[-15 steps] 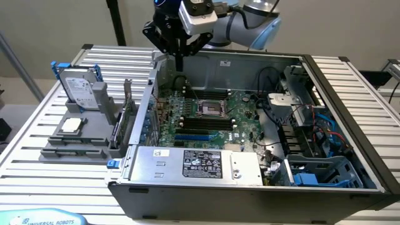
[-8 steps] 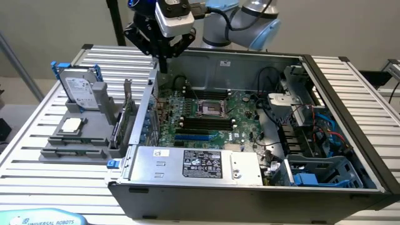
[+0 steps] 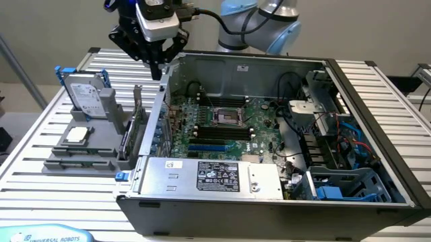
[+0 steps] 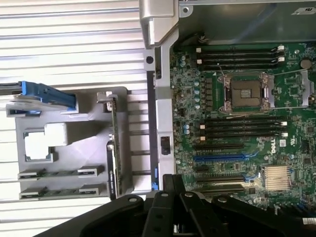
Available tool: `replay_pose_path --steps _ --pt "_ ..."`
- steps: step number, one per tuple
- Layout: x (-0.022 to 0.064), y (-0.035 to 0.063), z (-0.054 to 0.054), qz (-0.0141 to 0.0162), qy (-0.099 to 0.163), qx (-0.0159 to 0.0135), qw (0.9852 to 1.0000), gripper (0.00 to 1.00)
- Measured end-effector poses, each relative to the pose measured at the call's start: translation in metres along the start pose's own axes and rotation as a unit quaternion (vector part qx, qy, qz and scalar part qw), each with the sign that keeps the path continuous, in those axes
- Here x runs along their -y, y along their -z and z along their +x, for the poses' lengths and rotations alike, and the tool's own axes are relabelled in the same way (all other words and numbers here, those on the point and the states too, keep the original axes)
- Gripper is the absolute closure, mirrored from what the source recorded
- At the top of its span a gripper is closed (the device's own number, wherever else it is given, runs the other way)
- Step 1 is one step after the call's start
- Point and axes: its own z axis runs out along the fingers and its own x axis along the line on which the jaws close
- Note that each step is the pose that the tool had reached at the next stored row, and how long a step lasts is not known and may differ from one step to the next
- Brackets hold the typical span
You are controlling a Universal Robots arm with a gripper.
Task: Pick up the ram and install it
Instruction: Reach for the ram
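- Exterior view, nearest row: the ram (image 3: 75, 164) stands on edge in the front groove of the grey holder (image 3: 54, 151), on the exterior view's left, outside the case (image 3: 202, 206). A twin stick (image 4: 61, 173) sits one groove further back.
- Finding: I touch neither stick. The pick is not yet made.
- Next back on the holder: a square processor chip (image 3: 77, 133), then the hard drive (image 3: 88, 96) standing on edge in its blue rails. Just right of them the expansion card (image 3: 137, 126) stands upright against the holder's tall wall. In my judgement, all three are obstacles to a descent.
- Further right, inside the case: the black memory slots (image 3: 222, 132) lie in front of the processor socket, white latches at their ends.
- Farthest: my claw (image 3: 159, 70) hangs high over the case's left wall, fingers pressed together and holding nothing. It is well apart from the ram.
- Recommendation: spread the fingers before descending. Line them across the stick's thin faces, between the grey clips. Come straight down at mid-length so the stick lifts level. Grip the board's edges and not the chips.
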Motion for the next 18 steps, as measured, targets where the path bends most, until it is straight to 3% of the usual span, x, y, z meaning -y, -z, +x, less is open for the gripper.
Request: replay_pose_path --steps 18 --pt "0.0133 0.0004 0.081 0.0001 0.000 0.0003 1.0000 0.89"
